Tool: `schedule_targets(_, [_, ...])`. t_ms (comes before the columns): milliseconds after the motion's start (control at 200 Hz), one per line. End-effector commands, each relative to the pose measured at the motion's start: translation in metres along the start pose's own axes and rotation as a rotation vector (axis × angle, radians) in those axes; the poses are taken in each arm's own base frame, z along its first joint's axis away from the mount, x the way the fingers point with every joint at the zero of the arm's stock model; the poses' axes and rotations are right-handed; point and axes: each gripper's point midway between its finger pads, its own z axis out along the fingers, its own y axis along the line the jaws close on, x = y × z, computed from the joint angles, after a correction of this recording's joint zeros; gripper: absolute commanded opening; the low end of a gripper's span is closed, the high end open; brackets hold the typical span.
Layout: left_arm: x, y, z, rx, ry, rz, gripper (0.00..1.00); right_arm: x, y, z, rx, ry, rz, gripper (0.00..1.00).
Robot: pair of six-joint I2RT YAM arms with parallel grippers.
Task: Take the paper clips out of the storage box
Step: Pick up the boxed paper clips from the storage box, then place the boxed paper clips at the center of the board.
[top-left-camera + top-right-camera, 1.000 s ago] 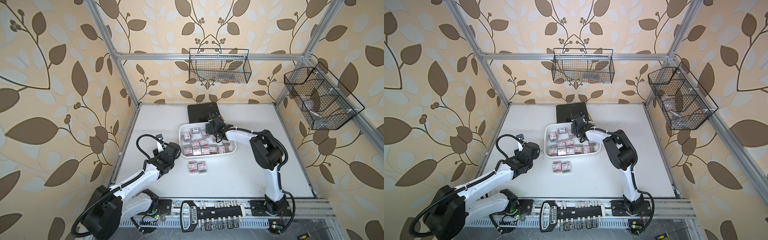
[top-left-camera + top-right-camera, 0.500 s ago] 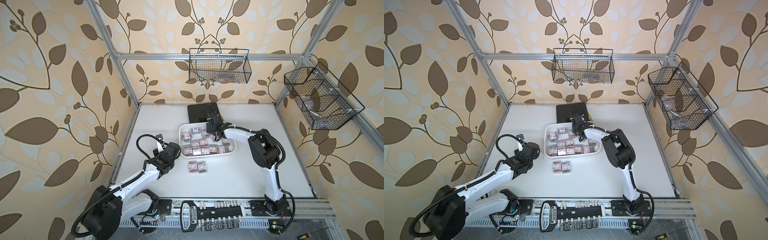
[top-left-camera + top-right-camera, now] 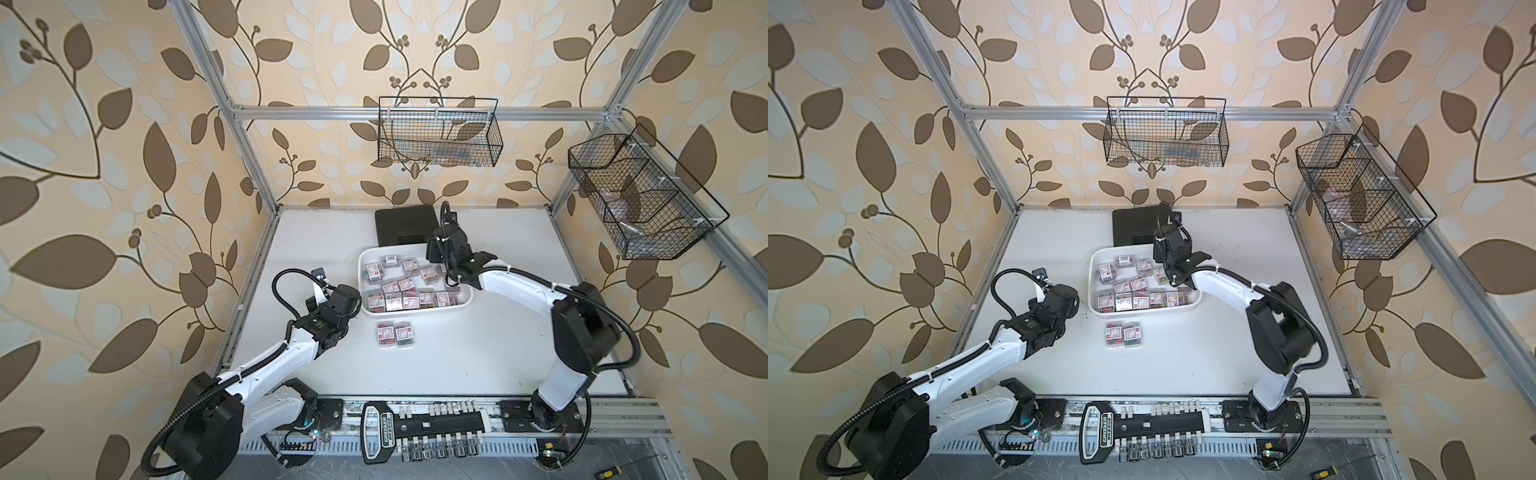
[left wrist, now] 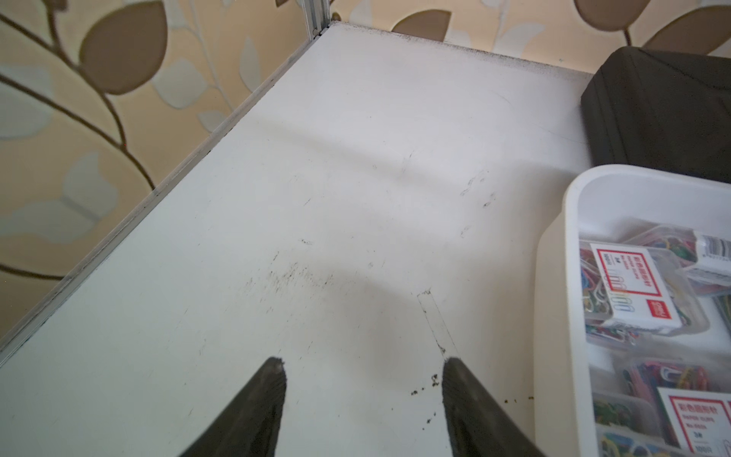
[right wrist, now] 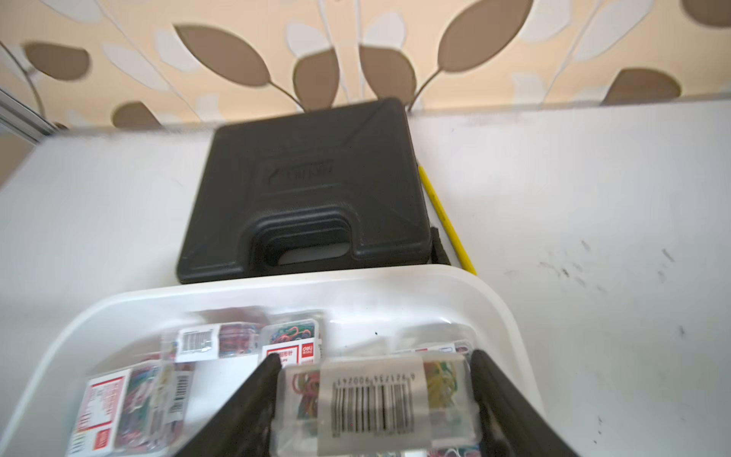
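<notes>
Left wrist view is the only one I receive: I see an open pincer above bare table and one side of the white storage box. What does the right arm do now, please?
Observer: The right pincer is shut on one box of paper clips, barcode label facing its camera, lifted above the storage box.
Operator: Thank you. Are any boxes outside it?
Observer: Yes, two boxes lie side by side on the table, on the robot's side of the storage box.
</notes>
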Motion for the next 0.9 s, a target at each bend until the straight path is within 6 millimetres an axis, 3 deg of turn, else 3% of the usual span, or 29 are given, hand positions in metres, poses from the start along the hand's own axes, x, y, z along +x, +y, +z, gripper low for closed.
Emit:
schedule_targets(0, [-0.011, 0.000, -0.002, 0.004, -0.032, -0.033, 0.65, 0.013, -0.001, -0.028, -0.028, -0.071, 0.002, 0.64])
schedule_targets(185, [-0.012, 0.000, -0.004, 0.017, -0.037, -0.041, 0.65, 0.036, -0.007, -0.089, -0.058, -0.185, -0.010, 0.63])
schedule_targets(400, [-0.011, -0.001, -0.004, 0.024, -0.036, -0.039, 0.64, 0.060, -0.013, -0.139, -0.129, -0.239, 0.005, 0.60])
schedule_targets(550, [-0.012, 0.001, -0.006, 0.025, -0.044, -0.049, 0.64, 0.090, -0.004, -0.153, -0.238, -0.242, -0.011, 0.58])
schedule_targets(700, [-0.011, 0.002, -0.006, 0.032, -0.046, -0.054, 0.64, 0.124, 0.002, -0.148, -0.310, -0.214, -0.009, 0.55])
schedule_targets(895, [-0.011, 0.001, -0.006, 0.028, -0.045, -0.053, 0.64, 0.145, 0.021, -0.150, -0.424, -0.196, -0.007, 0.54])
